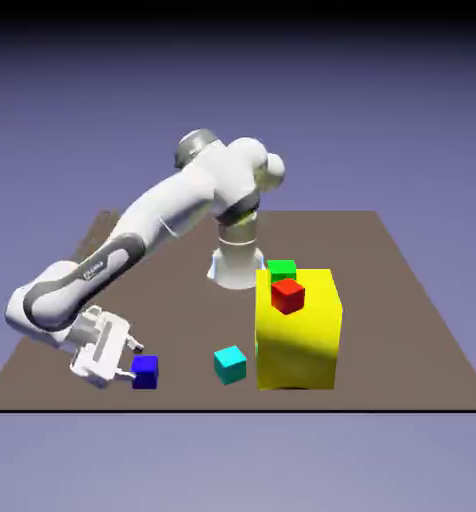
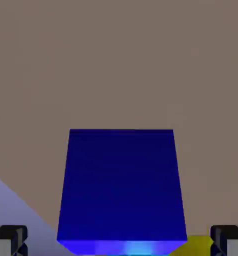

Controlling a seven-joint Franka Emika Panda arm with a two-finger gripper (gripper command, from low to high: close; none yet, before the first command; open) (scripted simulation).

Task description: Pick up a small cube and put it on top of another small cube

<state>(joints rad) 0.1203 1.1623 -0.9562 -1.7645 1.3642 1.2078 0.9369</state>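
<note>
The small dark blue cube (image 1: 145, 371) rests on the brown table near its front edge, at the exterior view's left. My gripper (image 1: 133, 364) lies low and tilted beside it, reaching in from the left, with the cube between its fingers. In the hand view the blue cube (image 2: 122, 185) fills the lower middle. The grey fingertips (image 2: 11, 240) show at both bottom corners, and a gap shows between each tip and the cube. The gripper (image 2: 119, 246) is open around the cube. A cyan small cube (image 1: 230, 364) sits to the blue cube's right.
A big yellow block (image 1: 298, 330) stands right of the cyan cube, with a red cube (image 1: 288, 295) and a green cube (image 1: 281, 270) on top. The table's front edge (image 1: 182, 408) runs just below the blue cube. A sliver of the yellow block (image 2: 197, 245) shows in the hand view.
</note>
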